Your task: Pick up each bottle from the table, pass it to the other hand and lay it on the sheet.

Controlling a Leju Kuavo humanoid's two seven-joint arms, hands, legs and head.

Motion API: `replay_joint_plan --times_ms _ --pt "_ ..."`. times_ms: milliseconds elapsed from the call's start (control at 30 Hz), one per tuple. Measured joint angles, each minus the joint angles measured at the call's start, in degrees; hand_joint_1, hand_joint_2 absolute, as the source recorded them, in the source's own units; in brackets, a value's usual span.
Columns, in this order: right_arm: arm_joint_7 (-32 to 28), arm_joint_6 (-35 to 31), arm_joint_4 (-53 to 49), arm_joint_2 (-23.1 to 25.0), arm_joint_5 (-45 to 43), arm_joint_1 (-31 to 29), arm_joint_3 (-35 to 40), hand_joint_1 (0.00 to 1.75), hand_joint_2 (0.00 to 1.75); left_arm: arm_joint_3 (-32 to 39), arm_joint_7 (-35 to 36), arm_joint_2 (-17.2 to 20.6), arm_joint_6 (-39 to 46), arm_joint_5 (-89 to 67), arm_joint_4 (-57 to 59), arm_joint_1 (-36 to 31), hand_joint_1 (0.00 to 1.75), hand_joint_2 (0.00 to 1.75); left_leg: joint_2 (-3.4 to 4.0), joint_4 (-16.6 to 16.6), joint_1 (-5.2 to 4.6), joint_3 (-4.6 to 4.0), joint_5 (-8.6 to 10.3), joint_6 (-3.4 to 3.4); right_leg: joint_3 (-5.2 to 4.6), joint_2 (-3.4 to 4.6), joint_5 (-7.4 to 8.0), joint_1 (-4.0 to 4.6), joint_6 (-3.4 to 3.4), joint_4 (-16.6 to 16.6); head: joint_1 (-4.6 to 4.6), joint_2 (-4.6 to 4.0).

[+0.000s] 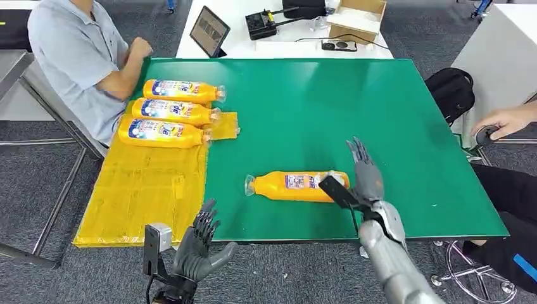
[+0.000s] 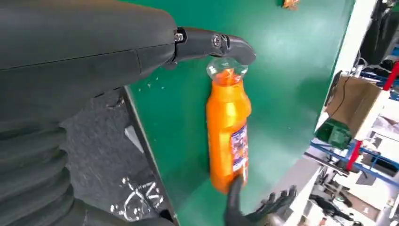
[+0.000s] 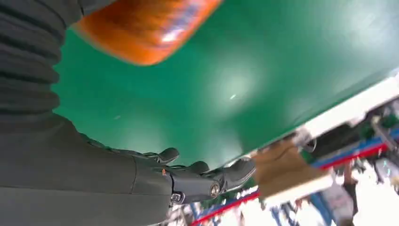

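An orange bottle (image 1: 297, 186) lies on its side on the green table (image 1: 329, 107), cap end to the left; it is also the orange bottle (image 2: 228, 132) in the left wrist view and the blurred orange bottle (image 3: 141, 28) in the right wrist view. My right hand (image 1: 366, 177) stands at the bottle's base end, fingers straight and spread, holding nothing. My left hand (image 1: 199, 244) hovers open below the table's front edge, left of the bottle. Three more orange bottles (image 1: 168, 114) lie side by side on the yellow sheet (image 1: 142, 190).
A seated person (image 1: 82, 57) leans an arm on the far left table corner beside the sheet. Another person's hand (image 1: 503, 120) rests at the right. A white desk (image 1: 285, 28) behind carries a tablet, a black box and a cardboard box. A black bag (image 1: 453, 92) sits right.
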Motion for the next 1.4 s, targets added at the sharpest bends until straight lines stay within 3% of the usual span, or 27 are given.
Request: replay_joint_plan --times_ms 233,367,667,933,1267,1400 --pt "0.39 0.69 3.90 0.80 0.37 -2.72 1.00 0.00 1.75 0.11 -0.56 0.00 1.02 -2.24 0.00 -0.55 0.00 1.75 -0.06 0.00 0.01 0.06 0.01 -0.01 0.09 -0.02 0.00 0.01 0.00 0.00 0.00 0.00" --pt "2.36 2.75 12.37 3.54 2.51 -8.55 4.63 0.00 1.75 0.70 -1.97 -0.63 1.77 -7.06 -0.11 -1.76 0.00 1.75 -0.05 0.00 0.02 0.22 0.01 -0.01 0.23 -0.02 0.00 0.01 0.00 0.00 0.02 0.00" --pt "1.95 3.36 15.31 4.50 2.82 -10.55 6.42 0.00 1.75 0.90 -2.25 -0.94 1.48 -7.52 -0.13 -1.99 0.00 1.75 -0.05 0.00 0.01 0.26 0.01 -0.01 0.26 -0.01 0.00 0.01 0.00 0.00 0.00 0.00" --pt "-6.05 12.03 15.82 5.51 -4.24 -9.55 6.49 0.00 1.75 1.16 -5.31 -0.98 1.18 -10.53 -0.30 -2.84 0.00 1.75 -0.05 0.00 0.01 0.21 0.01 -0.02 0.25 -0.02 0.00 0.01 0.00 0.01 0.02 0.00" --pt "-7.10 24.09 16.04 5.97 -11.72 -10.81 8.37 0.00 1.75 1.62 -6.03 -1.14 0.24 -10.53 -0.39 -4.45 0.00 1.75 -0.03 0.00 0.02 0.24 0.01 -0.02 0.23 0.00 0.00 0.02 0.00 0.01 0.02 0.00" --pt "-4.45 22.69 16.21 5.95 -10.00 -11.66 10.46 0.00 1.75 1.75 -5.75 -1.16 -0.90 -9.57 -0.37 -4.61 0.00 1.75 -0.05 0.00 0.02 0.22 0.02 -0.02 0.23 -0.01 0.00 0.02 0.00 0.02 0.02 0.00"
